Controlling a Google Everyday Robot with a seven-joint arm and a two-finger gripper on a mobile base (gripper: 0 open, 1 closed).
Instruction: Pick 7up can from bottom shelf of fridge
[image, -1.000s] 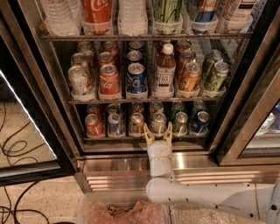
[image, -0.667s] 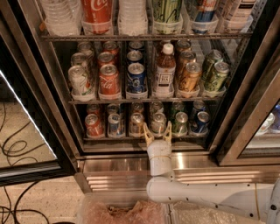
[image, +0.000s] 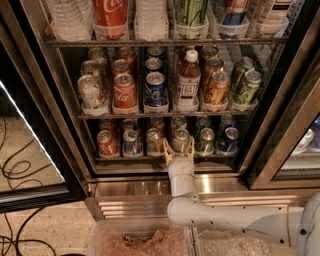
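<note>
The fridge (image: 50, 100) stands open in front of me. Its bottom shelf (image: 125, 158) carries a row of short cans. The 7up can (image: 180, 137), pale silvery with a silver lid, stands in the front row near the middle, between a tan can (image: 154, 141) and a darker green can (image: 205, 139). My gripper (image: 179, 150) reaches in nearly level, right at the front of the 7up can. It is open, with one yellowish fingertip (image: 167, 151) on each side of the can's lower part. My white arm (image: 220, 217) runs off to the lower right.
A red can (image: 106, 143) and a blue can (image: 131, 142) stand at the shelf's left, another blue can (image: 230, 139) at its right. The rack above holds cans and a brown bottle (image: 188, 80). The ribbed steel base (image: 135, 200) lies below. Cables (image: 20, 170) lie on the floor at left.
</note>
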